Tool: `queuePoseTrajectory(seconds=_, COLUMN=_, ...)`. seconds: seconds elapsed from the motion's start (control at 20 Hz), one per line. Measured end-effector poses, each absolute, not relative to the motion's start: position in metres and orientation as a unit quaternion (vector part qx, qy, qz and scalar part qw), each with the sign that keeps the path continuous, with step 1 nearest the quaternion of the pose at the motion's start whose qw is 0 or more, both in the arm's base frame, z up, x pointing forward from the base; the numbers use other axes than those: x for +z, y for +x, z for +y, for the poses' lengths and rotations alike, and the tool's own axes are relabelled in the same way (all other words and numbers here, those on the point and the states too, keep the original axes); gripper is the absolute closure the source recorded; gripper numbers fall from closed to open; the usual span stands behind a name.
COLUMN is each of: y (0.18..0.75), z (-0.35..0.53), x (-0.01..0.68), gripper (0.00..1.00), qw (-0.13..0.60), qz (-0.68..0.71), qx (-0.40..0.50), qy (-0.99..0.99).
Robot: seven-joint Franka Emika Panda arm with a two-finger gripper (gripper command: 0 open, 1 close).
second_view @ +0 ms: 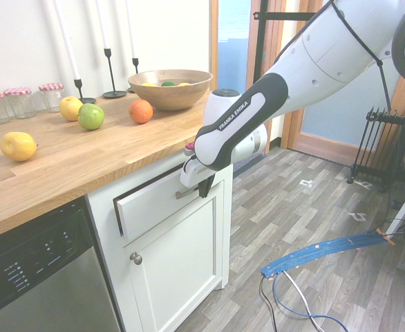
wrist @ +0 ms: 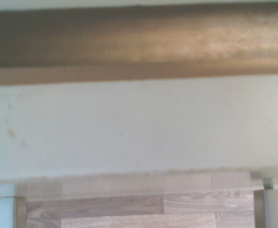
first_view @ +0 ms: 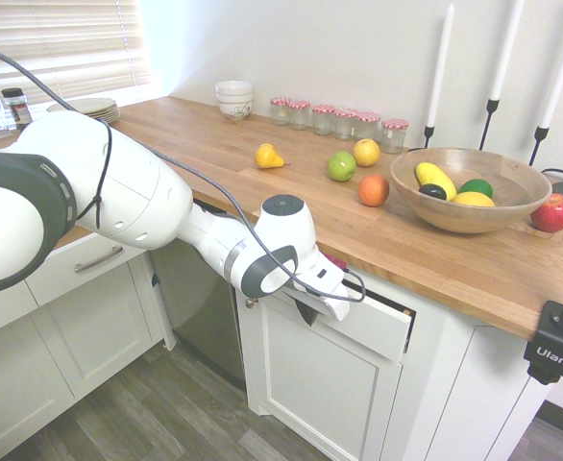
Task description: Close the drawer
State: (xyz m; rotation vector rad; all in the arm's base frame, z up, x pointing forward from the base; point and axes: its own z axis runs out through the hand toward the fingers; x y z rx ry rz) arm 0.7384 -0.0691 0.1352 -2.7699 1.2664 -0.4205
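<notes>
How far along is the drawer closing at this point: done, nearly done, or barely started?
Nearly done. The drawer is pushed almost fully in; only a thin dark gap shows along its top and side edges, also visible at its right end in the first exterior view. The gripper, shut, sits against the drawer front by the handle. Left: closing that last gap so the front sits flush with the cabinet.

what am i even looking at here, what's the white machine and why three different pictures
It is one white robot arm in a kitchen, filmed by three cameras. Two room cameras see it from opposite sides; the third sits on its wrist and shows a blurred close-up of the drawer front. The gripper, shut and holding nothing, is at the drawer's white front, which stands almost closed with a dark gap around it. On the wooden counter lie loose fruit, a fruit bowl, jars and candlesticks.
</notes>
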Motion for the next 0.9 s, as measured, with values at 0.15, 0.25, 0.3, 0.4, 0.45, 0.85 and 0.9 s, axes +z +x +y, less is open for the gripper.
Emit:
queuePoseTrajectory(seconds=0.15, y=0.74, z=-0.069, x=0.138, gripper=1.0, qw=0.033, qz=0.409, qx=-0.141, qy=-0.901)
queuePoseTrajectory(seconds=0.25, y=0.744, z=-0.068, x=0.15, gripper=1.0, qw=0.038, qz=0.408, qx=-0.154, qy=-0.899)
queuePoseTrajectory(seconds=0.3, y=0.746, z=-0.066, x=0.156, gripper=1.0, qw=0.04, qz=0.407, qx=-0.159, qy=-0.899)
queuePoseTrajectory(seconds=0.4, y=0.748, z=-0.065, x=0.165, gripper=1.0, qw=0.043, qz=0.408, qx=-0.165, qy=-0.897)
queuePoseTrajectory(seconds=0.45, y=0.749, z=-0.066, x=0.167, gripper=1.0, qw=0.043, qz=0.408, qx=-0.167, qy=-0.896)
queuePoseTrajectory(seconds=0.85, y=0.715, z=-0.083, x=0.121, gripper=1.0, qw=0.035, qz=0.419, qx=-0.036, qy=-0.906)
queuePoseTrajectory(seconds=0.9, y=0.711, z=-0.088, x=0.12, gripper=1.0, qw=0.033, qz=0.421, qx=-0.026, qy=-0.906)
